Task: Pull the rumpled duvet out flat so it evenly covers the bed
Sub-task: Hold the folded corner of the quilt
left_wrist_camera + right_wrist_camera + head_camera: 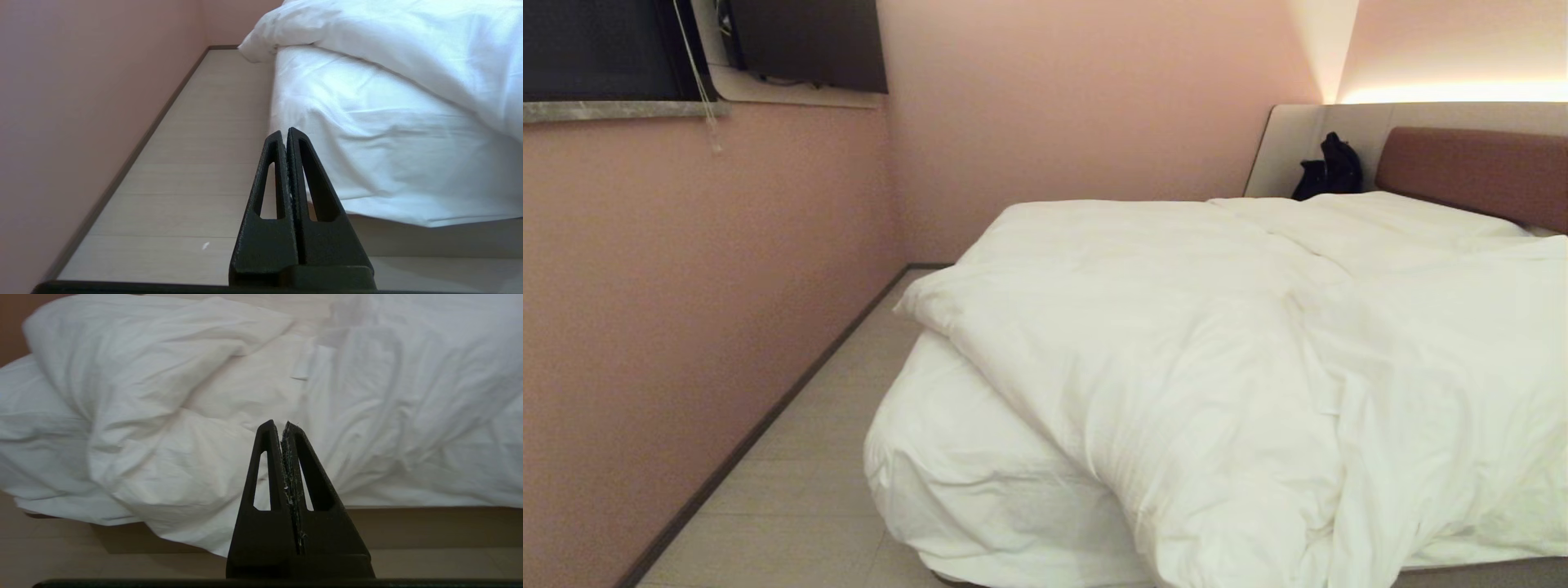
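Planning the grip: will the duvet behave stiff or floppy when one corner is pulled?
Probably floppy: the duvet lies in soft folds and droops over the bed edge. Its puffy bulk suggests it will drag and bunch rather than slide flat.

We see right gripper (283,425) w/ fingers pressed together, rumpled white duvet (171,416) ahead, bunched, spilling over bed (429,516) edge

pink wall (686,310) with dark skirting (760,425); pale plank floor (809,490); dark window (596,45) over a grey stone sill (613,110), thin cord (698,73) hanging beside it; dark wall-mounted screen (809,41); black bag (1330,167) in the far corner; warm light strip (1454,91) above
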